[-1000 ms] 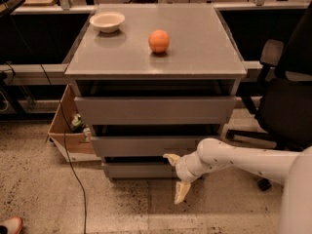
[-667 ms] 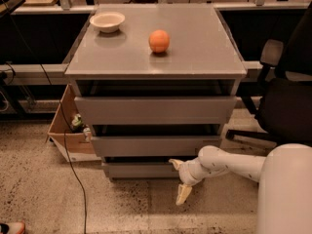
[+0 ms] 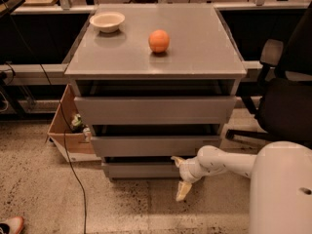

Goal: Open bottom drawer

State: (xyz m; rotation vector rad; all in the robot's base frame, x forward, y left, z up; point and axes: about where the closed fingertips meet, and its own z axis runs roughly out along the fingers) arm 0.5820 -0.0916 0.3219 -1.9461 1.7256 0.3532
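Bottom drawer (image 3: 139,170) seemingly near-closed, wide-spread gripper (image 3: 180,175) at its front's right end

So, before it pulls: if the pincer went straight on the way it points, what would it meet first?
Most likely the floor: the pincer sits low at the bottom drawer's right end, pointing mostly down, though depth is unclear.

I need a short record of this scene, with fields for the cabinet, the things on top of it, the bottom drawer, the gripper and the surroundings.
cabinet: grey cabinet with three drawers
on top: white bowl at rear left; round orange fruit near the centre
bottom drawer: slim flat grey front; inside not visible
gripper: two-finger gripper, open, at the right end of the bottom drawer's front
surroundings: brown cardboard box on the left; black office chair on the right
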